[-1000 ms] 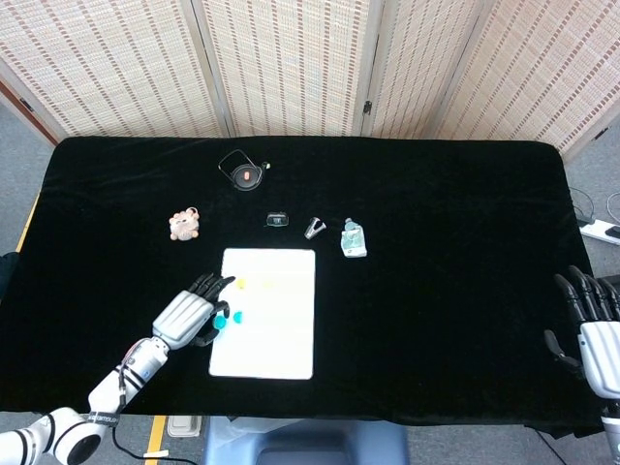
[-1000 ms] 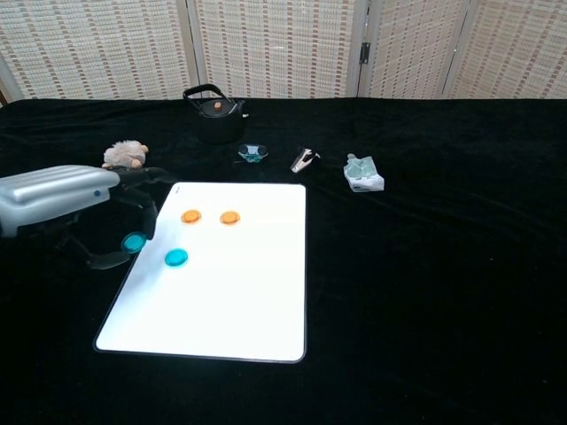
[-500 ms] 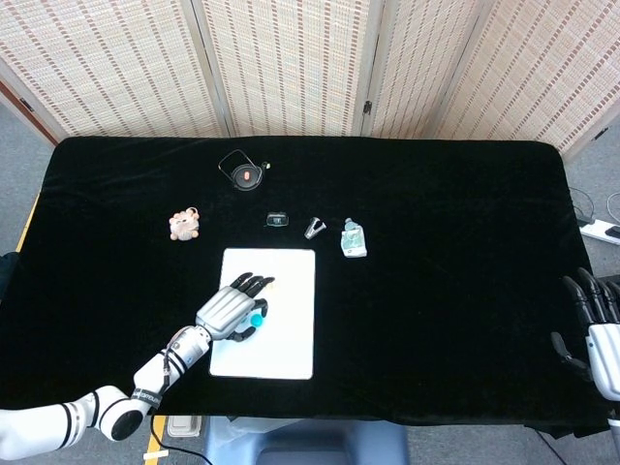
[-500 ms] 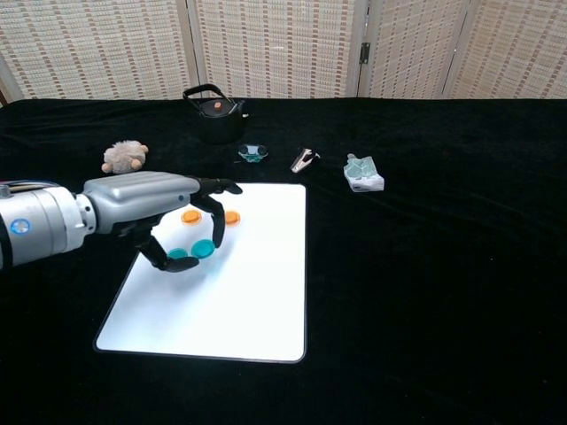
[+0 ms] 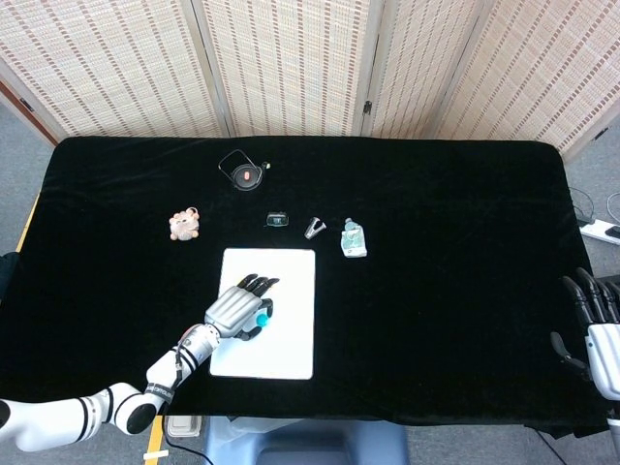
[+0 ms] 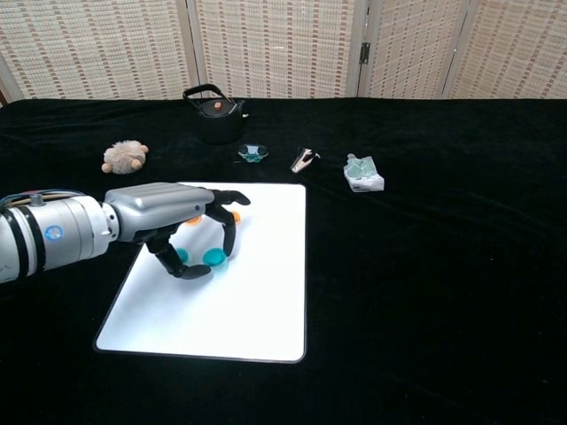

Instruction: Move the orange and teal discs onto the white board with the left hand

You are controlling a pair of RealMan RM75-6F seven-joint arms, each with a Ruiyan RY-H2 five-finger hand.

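Observation:
My left hand (image 6: 173, 226) hovers low over the upper left part of the white board (image 6: 257, 301), pinching a teal disc (image 6: 213, 258) between thumb and a finger, close to the board's surface. A second teal disc (image 6: 182, 256) lies on the board just behind the thumb. One orange disc (image 6: 235, 215) peeks out past the fingers; another orange disc (image 6: 191, 219) is mostly hidden under the hand. In the head view the left hand (image 5: 242, 308) covers the board (image 5: 291, 339), with the held teal disc (image 5: 260, 318) showing. My right hand (image 5: 596, 325) stands at the table's right edge, fingers apart, holding nothing.
Behind the board stand a black kettle (image 6: 213, 113), a plush toy (image 6: 124, 156), a small glass dish (image 6: 252, 153), a binder clip (image 6: 304, 159) and a crumpled packet (image 6: 363, 173). Black cloth covers the table.
My left hand has carried the teal disc rightward from the board's left edge to over the board, beside the other teal disc. The right hand has barely shifted.

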